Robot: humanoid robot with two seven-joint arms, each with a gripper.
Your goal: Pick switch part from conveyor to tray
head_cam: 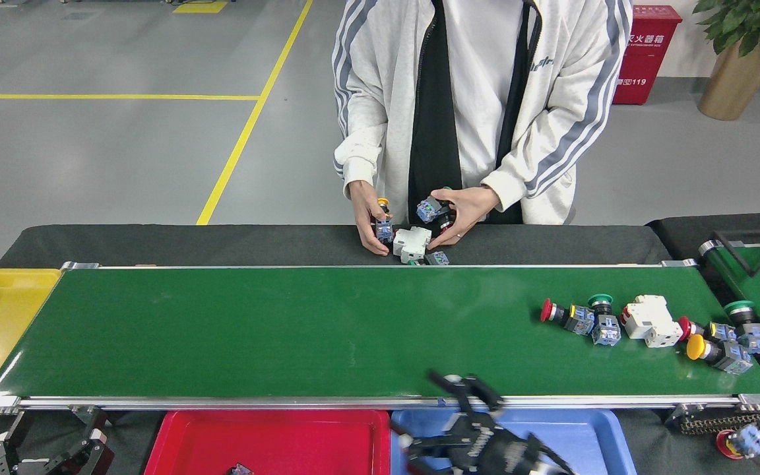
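Our right gripper (443, 412) hangs over the blue tray (578, 432) with its fingers spread apart and nothing between them. Our left gripper (43, 445) sits low at the left edge; we cannot tell its state. Switch parts (650, 323) lie clustered at the right end of the conveyor (287, 330). One small part (240, 470) rests in the red tray (274, 439).

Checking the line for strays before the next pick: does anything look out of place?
Yes. One red-capped switch part lies off the conveyor, below its right end roller, in no tray.
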